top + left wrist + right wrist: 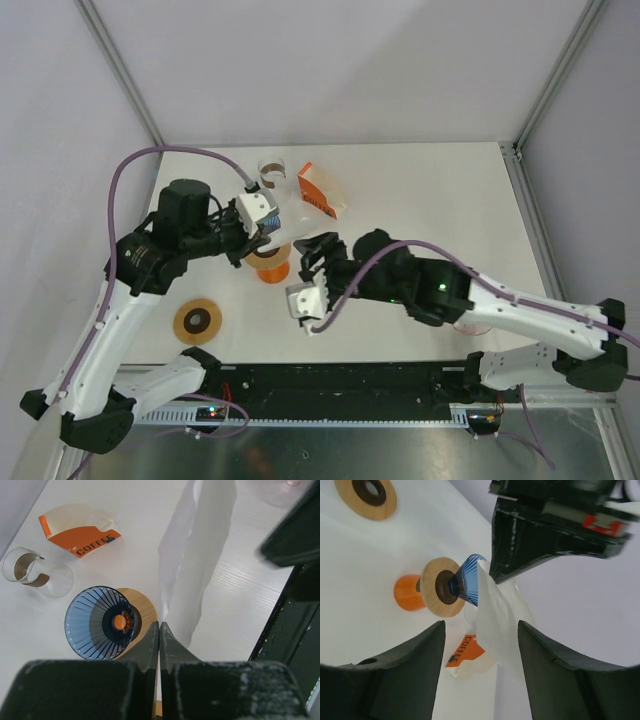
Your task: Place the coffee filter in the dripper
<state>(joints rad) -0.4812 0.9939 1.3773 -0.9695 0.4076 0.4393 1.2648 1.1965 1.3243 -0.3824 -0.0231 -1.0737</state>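
The white paper coffee filter point(196, 555) is pinched at one edge by my left gripper point(159, 626), which is shut on it. It hangs in the air just beside the blue ribbed dripper point(98, 623). The dripper sits in a wooden ring point(437, 587) on an orange cup point(407, 593). From the right wrist view the filter point(498, 621) reaches down between my right gripper's open fingers point(436, 645), which are not touching it. In the top view the left gripper point(264, 237) is over the dripper point(270, 258), and the right gripper point(318, 252) is close on its right.
An orange and white "COFFEE" filter pack point(320, 192) and a glass carafe point(272, 172) lie at the back. A wooden disc with a dark centre point(198, 320) lies near the front left. The black base rail point(295, 630) runs along the table's near edge.
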